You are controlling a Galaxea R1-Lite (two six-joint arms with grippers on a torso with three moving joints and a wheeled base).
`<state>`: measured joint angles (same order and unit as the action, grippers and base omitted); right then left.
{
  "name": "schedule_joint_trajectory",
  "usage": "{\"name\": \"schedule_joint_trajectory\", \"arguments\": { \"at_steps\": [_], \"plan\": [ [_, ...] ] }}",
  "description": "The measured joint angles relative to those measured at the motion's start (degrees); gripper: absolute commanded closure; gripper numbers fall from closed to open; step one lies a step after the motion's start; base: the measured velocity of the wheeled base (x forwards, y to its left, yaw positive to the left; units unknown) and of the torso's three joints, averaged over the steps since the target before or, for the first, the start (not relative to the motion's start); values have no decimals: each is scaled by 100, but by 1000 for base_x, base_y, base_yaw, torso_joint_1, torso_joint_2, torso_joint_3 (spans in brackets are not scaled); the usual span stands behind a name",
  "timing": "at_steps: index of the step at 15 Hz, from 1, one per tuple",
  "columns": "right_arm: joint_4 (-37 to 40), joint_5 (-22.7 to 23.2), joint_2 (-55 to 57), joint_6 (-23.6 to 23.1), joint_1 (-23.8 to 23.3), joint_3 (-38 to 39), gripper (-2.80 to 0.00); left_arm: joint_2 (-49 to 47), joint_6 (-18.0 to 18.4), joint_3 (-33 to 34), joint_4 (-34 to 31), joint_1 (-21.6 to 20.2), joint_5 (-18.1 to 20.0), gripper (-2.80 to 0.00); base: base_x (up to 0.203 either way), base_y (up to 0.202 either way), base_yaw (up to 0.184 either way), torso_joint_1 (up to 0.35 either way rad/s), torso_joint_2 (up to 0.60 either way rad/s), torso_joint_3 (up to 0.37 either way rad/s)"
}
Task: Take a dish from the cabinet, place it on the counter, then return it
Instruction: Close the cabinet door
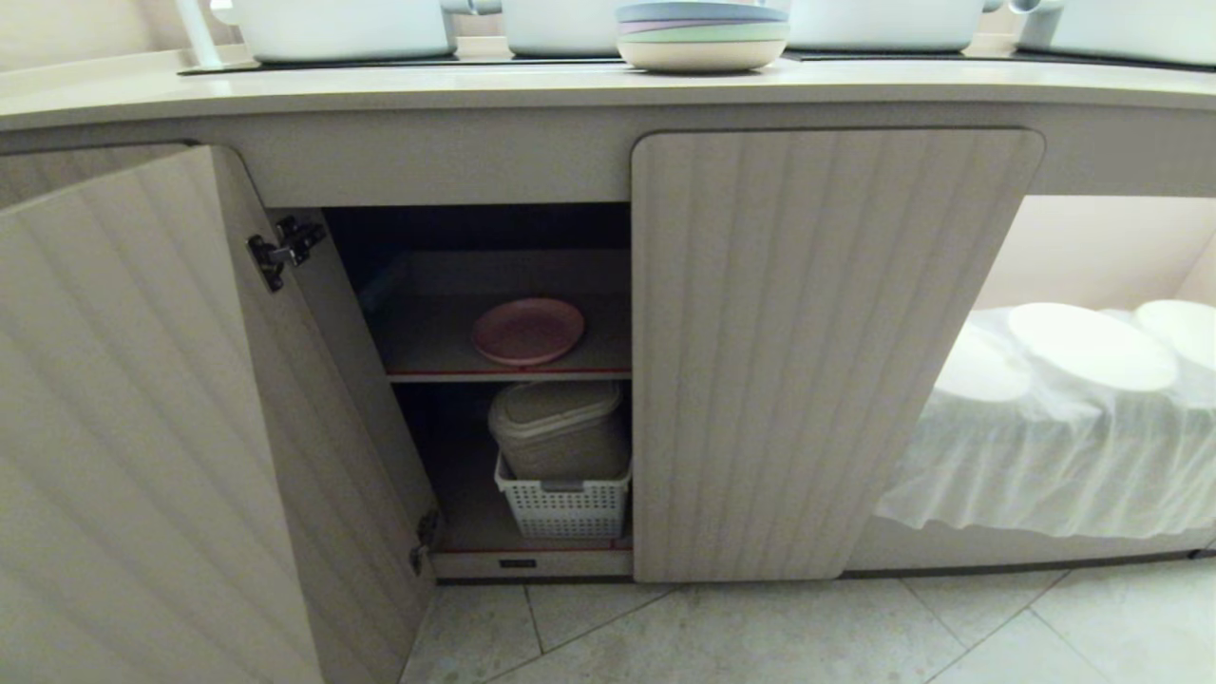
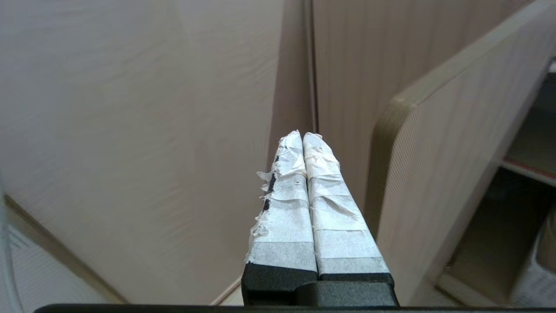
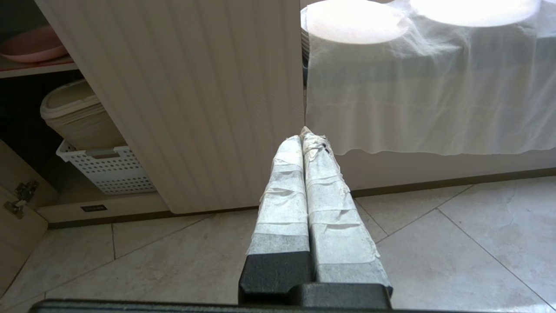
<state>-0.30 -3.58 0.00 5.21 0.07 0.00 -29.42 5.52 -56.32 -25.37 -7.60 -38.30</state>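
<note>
Lying on cabinet [image 1: 826,351] shelf, dish [image 1: 528,331]; left gripper [image 2: 302,135] outside door.

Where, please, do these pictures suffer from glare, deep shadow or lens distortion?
Head view: the counter edge bows with wide-angle distortion, the white discs on the right glare, and the cabinet interior above the dish is dark. Right wrist view: the discs are blown out to featureless white. Left wrist view: even, soft light, no glare.
</note>
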Motion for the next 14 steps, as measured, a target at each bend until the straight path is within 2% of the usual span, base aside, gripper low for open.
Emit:
{"name": "schedule_joint_trajectory", "arguments": {
  "at_steps": [2, 7, 11, 14],
  "plan": [
    [0, 0, 0, 4, 0, 0, 0, -140, -27, -118, -100, -162, -7, 0, 0, 0, 0, 0, 0, 0],
    [1, 1, 0, 4, 0, -2, 0, -499, -147, -499, -301, -952, 63, 0, 0, 0, 0, 0, 0, 0],
    [0, 0, 0, 4, 0, -2, 0, -580, -999, -61, -1284, -1106, 86, 0, 0, 0, 0, 0, 0, 0],
    [0, 1, 0, 4, 0, 0, 0, -584, -1394, 567, -1329, -1357, 117, 0, 0, 0, 0, 0, 0, 0]
  ]
}}
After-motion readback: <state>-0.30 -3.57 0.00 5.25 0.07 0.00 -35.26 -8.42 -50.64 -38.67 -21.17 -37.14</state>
